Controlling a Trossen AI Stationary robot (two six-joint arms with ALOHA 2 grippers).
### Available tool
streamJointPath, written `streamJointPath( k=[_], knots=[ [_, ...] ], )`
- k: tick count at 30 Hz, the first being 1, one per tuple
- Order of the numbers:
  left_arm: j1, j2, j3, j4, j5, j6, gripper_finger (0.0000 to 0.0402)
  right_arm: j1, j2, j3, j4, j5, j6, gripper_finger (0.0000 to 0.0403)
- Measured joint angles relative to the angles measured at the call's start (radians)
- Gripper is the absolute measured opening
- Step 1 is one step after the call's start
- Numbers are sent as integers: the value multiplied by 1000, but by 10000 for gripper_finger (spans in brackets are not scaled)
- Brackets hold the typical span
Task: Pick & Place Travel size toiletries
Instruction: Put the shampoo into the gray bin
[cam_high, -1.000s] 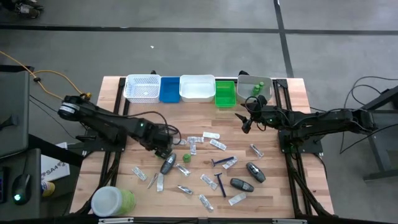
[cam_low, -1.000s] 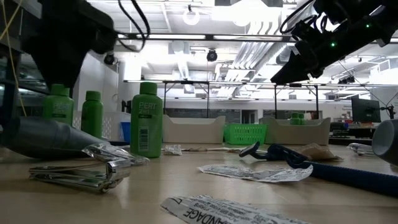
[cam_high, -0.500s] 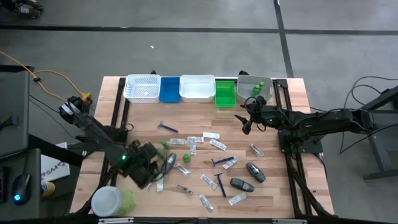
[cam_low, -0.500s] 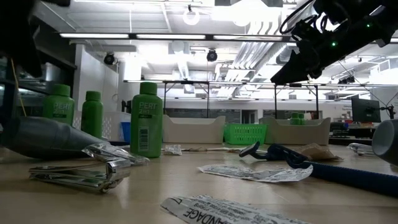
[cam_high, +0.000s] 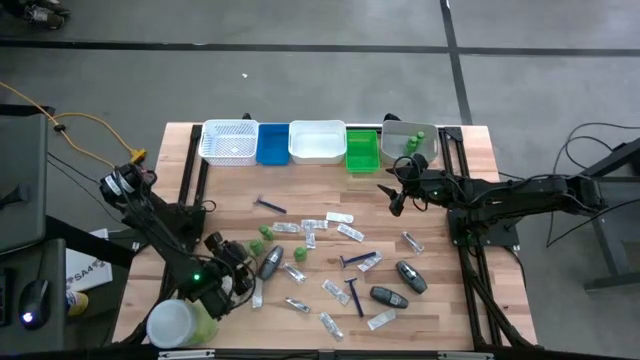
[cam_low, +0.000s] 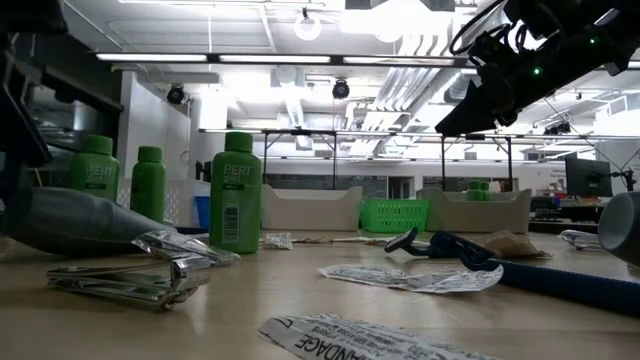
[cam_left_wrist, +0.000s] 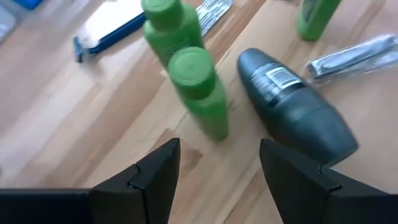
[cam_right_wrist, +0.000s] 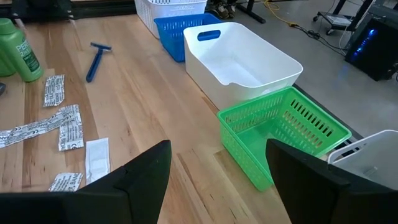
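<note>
At the left front corner of the wooden worktop (cam_high: 230, 190) stands a large green jar with a white lid (cam_high: 178, 325). Just beside it is the left gripper (cam_high: 232, 283), low over the worktop, its fingers (cam_left_wrist: 149, 180) apart and with nothing between them. In the left wrist view, two small green bottles (cam_left_wrist: 198, 90) stand just beyond these fingers, and a dark grey oval piece (cam_left_wrist: 292, 109) lies beside them. A blue razor (cam_left_wrist: 106, 37) lies farther away on the wood.

The other toiletries are scattered over the middle and the front of the worktop: flat silvery sachets (cam_high: 340, 216), two more razors (cam_high: 353, 294) and two dark oval pieces (cam_high: 410, 276) nearer to the right side. No item is held by an arm.

Along the far edge there is a row of trays: a white mesh basket (cam_high: 229, 142), a blue tray (cam_high: 271, 145), a white tray (cam_high: 317, 142), a green basket (cam_high: 362, 150) and a pale tray (cam_high: 395, 135) with two green bottles (cam_high: 412, 141) in it.

The right gripper (cam_high: 396, 193) hovers above the worktop near the green basket, with its fingers (cam_right_wrist: 140, 177) apart and empty. In the low view it hangs high at the upper right.
</note>
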Motion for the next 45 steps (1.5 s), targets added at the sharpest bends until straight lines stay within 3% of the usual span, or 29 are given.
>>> streamJointPath(
  k=[15,25,29,35,45],
  knots=[
    [-14,0,-215,307,-113,-51,219,0,0,0,0,0,-3,256],
    [-14,0,-235,330,-90,-32,224,0,0,0,0,0,-3,256],
    [-14,0,-235,354,-79,-32,257,0,0,0,0,0,-3,256],
    [1,0,-235,354,-150,-47,303,0,0,0,0,0,-3,256],
    [112,42,-235,440,-104,28,297,0,0,0,0,0,-3,256]
  ],
)
